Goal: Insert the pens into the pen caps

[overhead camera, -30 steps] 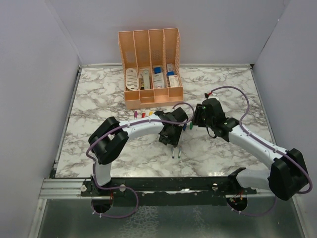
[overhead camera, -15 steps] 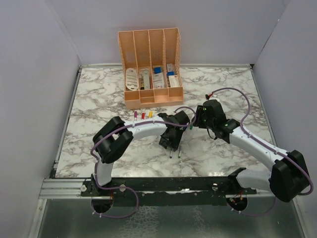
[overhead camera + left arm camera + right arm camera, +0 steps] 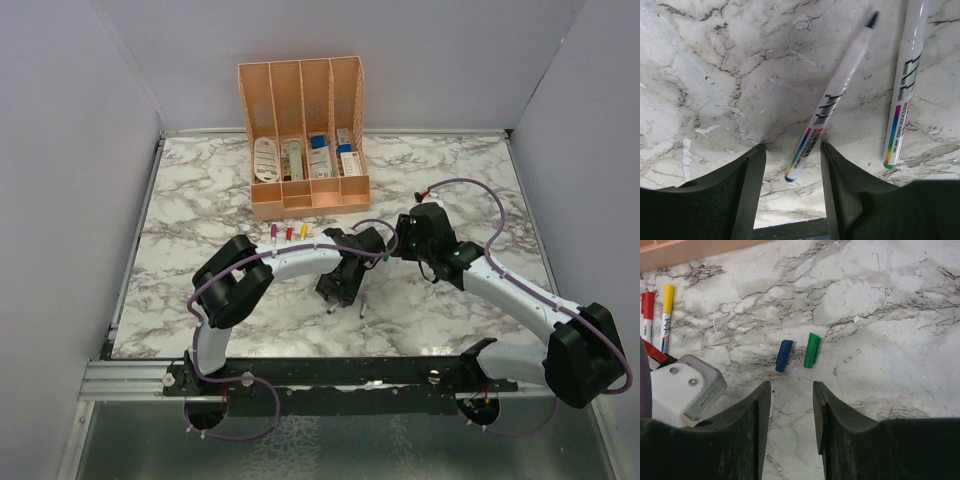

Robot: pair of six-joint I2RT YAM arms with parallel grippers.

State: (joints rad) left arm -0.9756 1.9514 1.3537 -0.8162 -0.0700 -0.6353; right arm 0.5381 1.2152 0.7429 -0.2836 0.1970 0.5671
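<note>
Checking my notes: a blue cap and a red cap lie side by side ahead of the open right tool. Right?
No. Beside the blue cap lies a green cap, not red, ahead of the open right tool: see the right wrist view.

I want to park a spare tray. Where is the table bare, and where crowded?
Bare: the table between left wall and left arm, and its far right corner, between organiser and right wall. Crowded: the middle, with the left hand over two uncapped pens, the right hand by the blue cap and green cap, and three capped pens before the organiser.
</note>
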